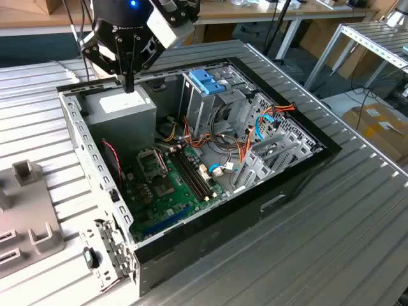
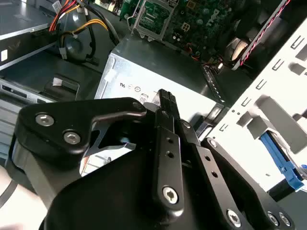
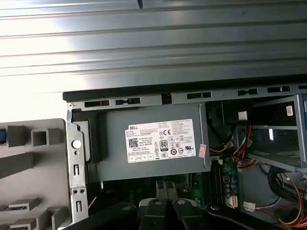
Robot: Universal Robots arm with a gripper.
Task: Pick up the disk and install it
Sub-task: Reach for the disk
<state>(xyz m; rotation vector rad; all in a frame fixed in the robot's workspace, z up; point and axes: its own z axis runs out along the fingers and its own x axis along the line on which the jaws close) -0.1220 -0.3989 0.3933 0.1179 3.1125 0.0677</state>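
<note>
Fingers [image 1: 129,81] together, empty, over PSU box [image 1: 121,113]; disk not betw. them.

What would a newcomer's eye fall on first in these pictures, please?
The open computer case in the middle of the exterior view, with its green motherboard laid bare. Next, the black end effector, shut, poised over the grey power supply box at the exterior view's upper left, and a bright blue plastic part atop the drive cage.

- We see a grey box [image 3: 115,153] with a white sticker [image 3: 162,141] inside the open computer case [image 3: 144,96].
- Our gripper [image 3: 166,211] shows black links near a green board [image 3: 226,179].
</note>
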